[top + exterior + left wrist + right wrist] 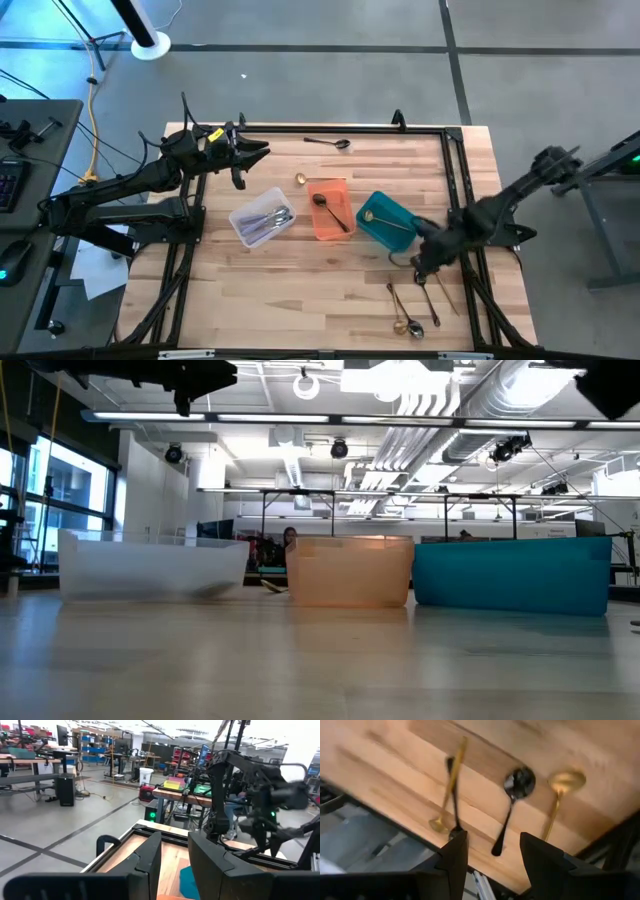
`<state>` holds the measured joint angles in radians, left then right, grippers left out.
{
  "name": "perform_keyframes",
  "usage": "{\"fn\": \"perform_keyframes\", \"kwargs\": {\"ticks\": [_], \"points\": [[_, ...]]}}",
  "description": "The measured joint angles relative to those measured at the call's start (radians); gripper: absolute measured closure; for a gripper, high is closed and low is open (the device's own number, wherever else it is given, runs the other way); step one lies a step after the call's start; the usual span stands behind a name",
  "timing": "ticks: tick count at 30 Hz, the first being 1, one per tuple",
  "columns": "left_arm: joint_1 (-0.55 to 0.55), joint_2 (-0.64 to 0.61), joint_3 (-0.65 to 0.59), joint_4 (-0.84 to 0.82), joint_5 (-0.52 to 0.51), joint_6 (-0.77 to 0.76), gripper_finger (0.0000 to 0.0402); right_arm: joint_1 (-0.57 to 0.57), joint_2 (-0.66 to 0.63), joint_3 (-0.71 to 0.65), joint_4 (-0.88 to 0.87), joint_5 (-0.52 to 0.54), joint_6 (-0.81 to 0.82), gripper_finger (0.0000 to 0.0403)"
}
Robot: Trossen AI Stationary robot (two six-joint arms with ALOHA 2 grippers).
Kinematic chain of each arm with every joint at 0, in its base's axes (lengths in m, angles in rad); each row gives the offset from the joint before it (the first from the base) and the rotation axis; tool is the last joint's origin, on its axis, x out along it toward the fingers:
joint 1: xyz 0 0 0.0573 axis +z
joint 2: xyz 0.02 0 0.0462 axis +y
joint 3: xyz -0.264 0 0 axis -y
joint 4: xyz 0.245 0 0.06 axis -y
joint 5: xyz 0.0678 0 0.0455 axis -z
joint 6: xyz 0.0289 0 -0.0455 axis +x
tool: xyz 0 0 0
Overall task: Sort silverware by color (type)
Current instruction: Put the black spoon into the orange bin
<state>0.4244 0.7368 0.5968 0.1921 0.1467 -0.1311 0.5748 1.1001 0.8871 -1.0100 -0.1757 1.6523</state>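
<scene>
Wooden table (330,290); teal bin (385,222) perhaps hides gold cutlery (383,220).

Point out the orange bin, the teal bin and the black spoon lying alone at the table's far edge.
orange bin (322,226): high view, bare floor.
teal bin (392,212): high view, inside floor.
black spoon (341,144): high view, bowl.

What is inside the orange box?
The orange box holds one black spoon, lying slanted across its floor. The view from above shows nothing else in it. From the table-level view its cloudy wall hides the inside.
</scene>
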Motion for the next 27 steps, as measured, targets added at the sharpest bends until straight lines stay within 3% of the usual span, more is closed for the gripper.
{"fn": "perform_keyframes", "kwargs": {"ticks": [6,13,27], "points": [[0.000,0.000,0.000,0.000,0.000,-0.014,0.0316,0.103,0.130,-0.029,0.086,-0.059,0.193,0.0238],[0.000,0.000,0.000,0.000,-0.001,-0.014,0.0316,0.149,0.222,-0.252,0.532,-0.141,0.317,0.0238],[0.000,0.000,0.000,0.001,-0.002,-0.014,0.0316,0.147,0.360,-0.282,0.531,-0.118,0.360,0.0238]]}}
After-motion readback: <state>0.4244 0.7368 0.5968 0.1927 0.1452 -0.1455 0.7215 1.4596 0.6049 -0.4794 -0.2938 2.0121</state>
